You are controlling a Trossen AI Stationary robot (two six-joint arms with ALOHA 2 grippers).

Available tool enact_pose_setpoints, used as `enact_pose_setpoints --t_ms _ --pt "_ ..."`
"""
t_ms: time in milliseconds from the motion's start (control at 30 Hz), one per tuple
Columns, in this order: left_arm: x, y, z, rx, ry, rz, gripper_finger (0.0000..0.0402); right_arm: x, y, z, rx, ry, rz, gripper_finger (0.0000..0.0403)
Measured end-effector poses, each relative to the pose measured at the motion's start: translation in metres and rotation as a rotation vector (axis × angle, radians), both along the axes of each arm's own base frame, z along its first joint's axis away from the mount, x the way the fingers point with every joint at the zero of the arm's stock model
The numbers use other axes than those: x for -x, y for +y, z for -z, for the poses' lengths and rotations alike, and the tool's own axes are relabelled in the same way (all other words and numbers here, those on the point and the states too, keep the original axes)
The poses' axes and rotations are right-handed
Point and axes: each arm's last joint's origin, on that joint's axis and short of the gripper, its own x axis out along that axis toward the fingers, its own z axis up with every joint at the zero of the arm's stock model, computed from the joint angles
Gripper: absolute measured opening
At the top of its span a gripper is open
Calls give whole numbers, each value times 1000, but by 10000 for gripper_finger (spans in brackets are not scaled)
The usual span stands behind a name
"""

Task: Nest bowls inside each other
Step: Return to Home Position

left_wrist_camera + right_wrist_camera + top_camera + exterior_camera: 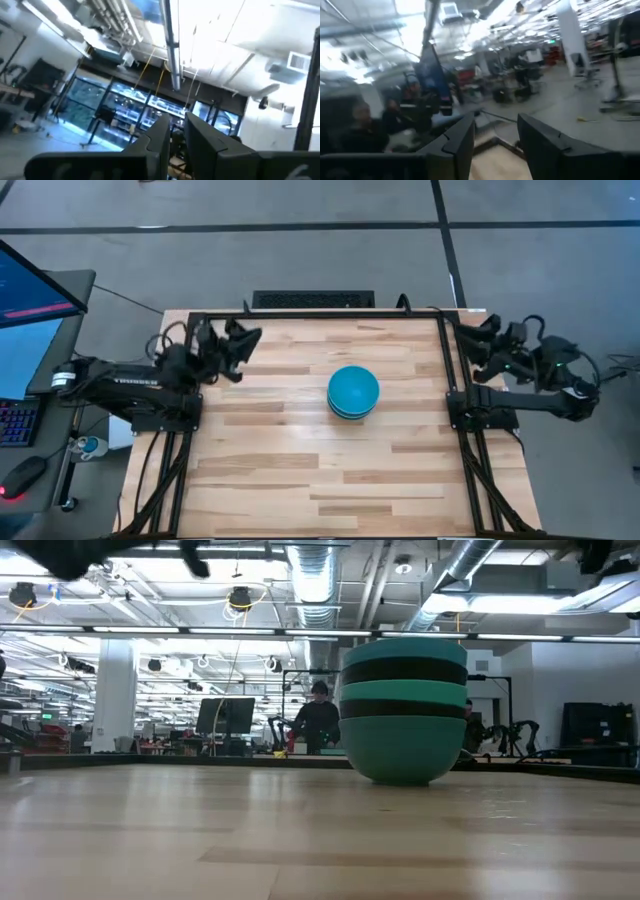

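The bowls stand as one nested stack (353,393) in the middle of the table, resting on the base of the lowest bowl. In the low view the stack (404,710) shows blue-green and black rims alternating above a full blue-green bowl at the bottom. From above only the bright cyan top bowl shows. My left gripper (243,340) is drawn back at the far left corner, fingers nearly together (176,120), touching nothing. My right gripper (472,330) is drawn back at the far right corner, open (495,125), also touching nothing.
A black frame rail (320,314) runs along the table's far edge and down both sides. A monitor and keyboard (25,310) sit off the left edge. Bare wood (300,480) lies all around the stack. People are seated in the room beyond.
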Motion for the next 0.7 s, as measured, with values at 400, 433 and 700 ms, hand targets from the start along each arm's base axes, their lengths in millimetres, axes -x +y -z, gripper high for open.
enact_pose_setpoints --t_ms 400,433,700 --pt "76 -13 71 11 -258 -3 50 -8 8 19 240 -160 -231 177" --pt "80 -14 69 -1 -262 -9 50 -8 7 21 223 -115 -220 177" --pt "126 -15 60 -50 -285 -295 50 30 8 -10 239 -58 -114 176"
